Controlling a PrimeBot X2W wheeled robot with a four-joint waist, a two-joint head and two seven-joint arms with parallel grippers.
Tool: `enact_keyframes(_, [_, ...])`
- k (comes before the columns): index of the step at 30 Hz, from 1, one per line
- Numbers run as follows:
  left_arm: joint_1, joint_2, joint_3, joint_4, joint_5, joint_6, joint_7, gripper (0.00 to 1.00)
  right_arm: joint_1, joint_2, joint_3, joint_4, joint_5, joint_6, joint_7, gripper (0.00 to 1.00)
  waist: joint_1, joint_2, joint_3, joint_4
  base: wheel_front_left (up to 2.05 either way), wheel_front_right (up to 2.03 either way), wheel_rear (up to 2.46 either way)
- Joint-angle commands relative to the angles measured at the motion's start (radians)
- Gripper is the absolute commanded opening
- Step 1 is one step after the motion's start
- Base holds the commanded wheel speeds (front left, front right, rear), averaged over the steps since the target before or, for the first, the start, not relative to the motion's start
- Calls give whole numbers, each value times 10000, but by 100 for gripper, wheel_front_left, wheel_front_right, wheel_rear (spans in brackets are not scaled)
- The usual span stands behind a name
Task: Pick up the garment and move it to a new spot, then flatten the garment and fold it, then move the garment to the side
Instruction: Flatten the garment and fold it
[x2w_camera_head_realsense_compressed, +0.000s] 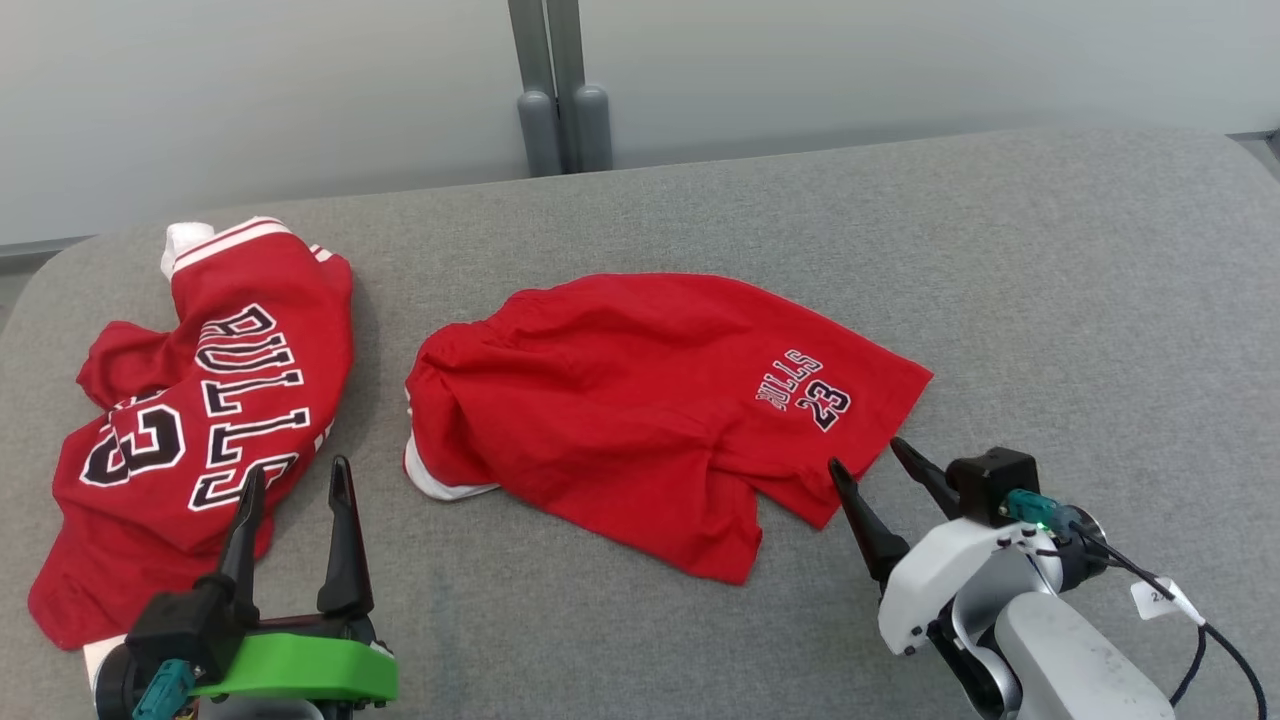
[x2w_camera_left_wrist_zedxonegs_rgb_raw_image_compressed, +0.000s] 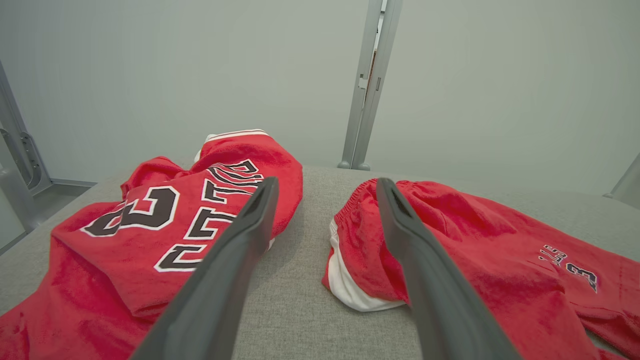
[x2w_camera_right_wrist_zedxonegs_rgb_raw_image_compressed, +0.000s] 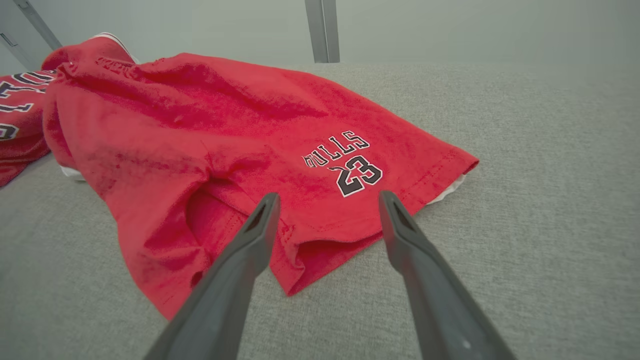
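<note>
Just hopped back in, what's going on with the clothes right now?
Nothing is held. The right gripper, jaws open, sits at the leg hem of the red shorts, which lie crumpled in the middle of the grey padded top. The left gripper, also open, is poised at the edge of the rumpled red jersey. No folding done yet.

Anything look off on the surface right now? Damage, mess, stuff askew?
No damage or spills. Both garments are just rumpled: the shorts lie diagonally, waistband bunched, white lining poking out at the left end; the jersey is crumpled, its lettering folded over. The left gripper and right gripper are open, holding nothing.
</note>
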Motion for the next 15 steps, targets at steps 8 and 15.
enact_keyframes(8, [-257,-157,104,176,35,-159,-3,100,-1095,-223,823,1248,559,5,1707,100,0,-1,228,632,0,0,0])
enact_keyframes(15, [-332,-267,192,326,78,-272,-1,100,-1494,-270,1037,1925,1011,5,2855,100,0,-1,295,990,0,0,0])
